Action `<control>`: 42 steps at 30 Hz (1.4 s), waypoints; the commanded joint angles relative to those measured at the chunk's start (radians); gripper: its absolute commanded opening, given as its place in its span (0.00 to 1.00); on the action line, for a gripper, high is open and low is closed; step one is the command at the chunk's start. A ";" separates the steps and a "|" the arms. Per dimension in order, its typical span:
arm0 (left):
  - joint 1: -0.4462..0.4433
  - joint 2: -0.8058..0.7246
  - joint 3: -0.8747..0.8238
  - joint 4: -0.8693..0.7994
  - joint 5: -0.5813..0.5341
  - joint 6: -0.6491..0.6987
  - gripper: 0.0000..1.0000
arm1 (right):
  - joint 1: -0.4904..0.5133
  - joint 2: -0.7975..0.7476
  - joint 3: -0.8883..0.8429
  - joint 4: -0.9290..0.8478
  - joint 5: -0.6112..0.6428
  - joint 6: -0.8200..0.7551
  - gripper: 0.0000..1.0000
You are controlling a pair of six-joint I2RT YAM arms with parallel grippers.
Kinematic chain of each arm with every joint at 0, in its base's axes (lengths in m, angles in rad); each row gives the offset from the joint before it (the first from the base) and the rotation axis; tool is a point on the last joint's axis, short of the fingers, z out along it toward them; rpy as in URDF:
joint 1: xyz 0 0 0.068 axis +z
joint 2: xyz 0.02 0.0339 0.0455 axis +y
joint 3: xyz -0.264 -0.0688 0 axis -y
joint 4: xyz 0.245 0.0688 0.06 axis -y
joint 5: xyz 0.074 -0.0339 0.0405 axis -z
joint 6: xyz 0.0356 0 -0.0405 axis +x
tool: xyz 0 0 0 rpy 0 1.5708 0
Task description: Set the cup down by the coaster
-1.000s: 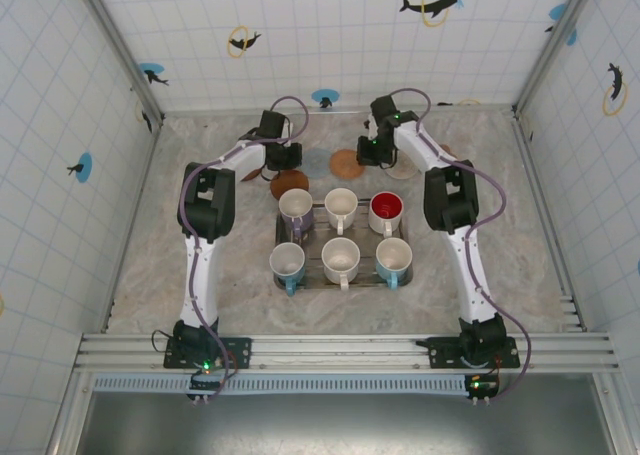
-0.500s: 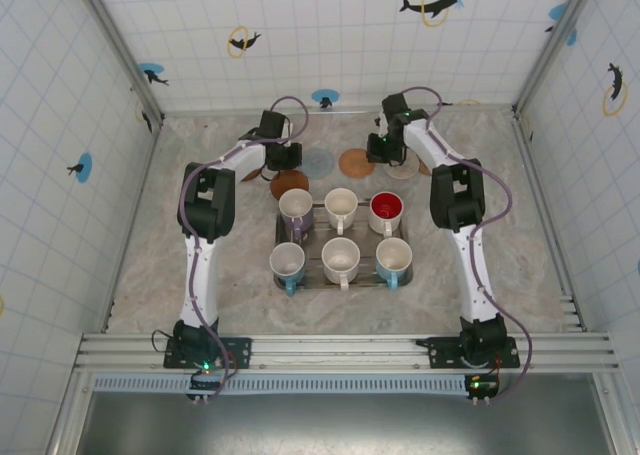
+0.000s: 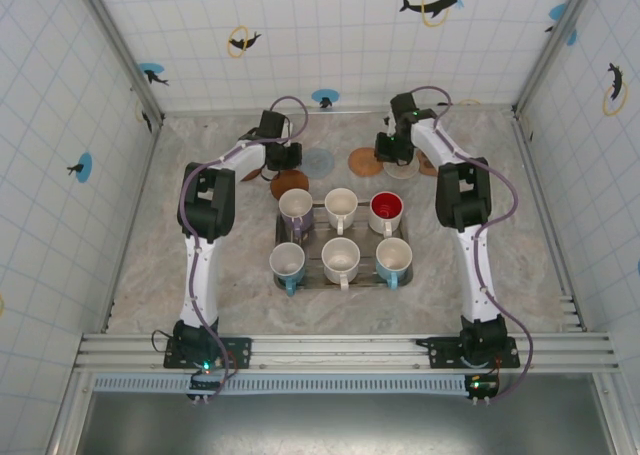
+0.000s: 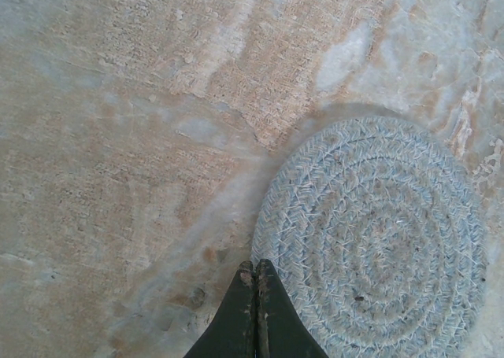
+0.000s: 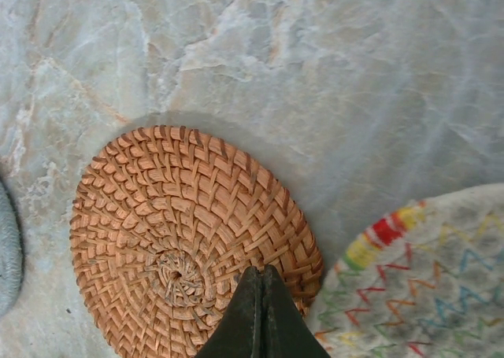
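— Left gripper (image 4: 256,267) is sitting pinched shut, holding nothing, at the blue-grey woven coaster (image 4: 370,240); right gripper (image 5: 261,271) likewise, over the orange wicker coaster (image 5: 189,232).
— And the mugs (image 3: 340,258)?
— Standing upright on the tray (image 3: 313,280) mid-frame, handles pointing toward the bottom edge, long axis vertical. They're looking glazed, rigid, breakable; I'd be pinching a rim wall.

Cups: 6, all on tray, 2 rows x 3.
- Back row: purple cup (image 3: 296,207), white cup (image 3: 341,205), red-lined cup (image 3: 386,209).
- Front row: blue-handled cup (image 3: 287,262), plain white cup (image 3: 340,257), blue cup (image 3: 393,259).

Tray (image 3: 365,240): 1.

Coasters: 4 clear, at 12 o'clock of tray: brown coaster (image 3: 290,182), grey-blue coaster (image 3: 318,161), orange woven coaster (image 3: 363,162), multicolour coaster (image 3: 404,169). Poss. more hidden, can't tell.
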 commanded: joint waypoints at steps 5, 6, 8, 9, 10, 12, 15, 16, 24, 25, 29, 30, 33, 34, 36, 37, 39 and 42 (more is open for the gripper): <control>-0.019 0.042 0.042 -0.048 0.017 -0.001 0.00 | -0.031 0.001 -0.042 -0.041 0.072 0.012 0.00; -0.021 0.045 0.048 -0.052 0.016 -0.001 0.00 | -0.032 0.003 -0.040 -0.038 0.069 0.016 0.00; -0.023 0.050 0.060 -0.059 0.018 0.001 0.00 | -0.032 0.005 -0.038 -0.027 0.060 0.024 0.00; -0.026 0.053 0.067 -0.063 0.019 0.002 0.00 | -0.032 0.006 -0.038 -0.019 0.053 0.030 0.00; -0.027 0.055 0.072 -0.065 0.018 0.002 0.00 | -0.031 0.008 -0.037 -0.013 0.052 0.033 0.00; -0.029 0.056 0.078 -0.066 0.020 0.004 0.00 | -0.029 0.011 -0.031 -0.007 0.053 0.040 0.00; -0.032 0.061 0.087 -0.068 0.024 0.002 0.00 | -0.022 0.024 -0.008 -0.015 0.019 0.041 0.00; -0.032 0.063 0.091 -0.068 0.026 0.000 0.00 | -0.019 0.031 0.003 -0.020 0.016 0.038 0.00; -0.036 0.085 0.113 -0.065 0.034 -0.014 0.00 | 0.000 0.046 0.018 -0.019 0.005 0.039 0.00; -0.036 0.088 0.116 -0.063 0.037 -0.016 0.00 | 0.003 0.046 0.018 -0.017 0.003 0.040 0.00; -0.036 0.101 0.133 -0.064 0.045 -0.022 0.00 | 0.005 0.050 0.018 -0.014 -0.001 0.041 0.00; -0.036 0.102 0.136 -0.065 0.046 -0.024 0.00 | 0.005 0.049 0.018 -0.015 0.000 0.041 0.00; -0.036 0.104 0.143 -0.065 0.045 -0.025 0.00 | 0.006 0.047 0.018 -0.016 -0.001 0.041 0.00; -0.036 0.104 0.148 -0.064 0.043 -0.026 0.00 | 0.006 0.047 0.018 -0.017 -0.002 0.042 0.00; -0.036 0.107 0.155 -0.065 0.044 -0.029 0.00 | 0.008 0.045 0.018 -0.015 -0.005 0.042 0.00; -0.037 0.110 0.161 -0.065 0.046 -0.030 0.00 | 0.009 0.045 0.018 -0.016 -0.005 0.041 0.00; -0.037 0.113 0.171 -0.066 0.045 -0.033 0.00 | 0.010 0.042 0.018 -0.014 -0.008 0.041 0.00; -0.037 0.115 0.181 -0.068 0.042 -0.036 0.00 | 0.010 0.042 0.018 -0.013 -0.011 0.040 0.00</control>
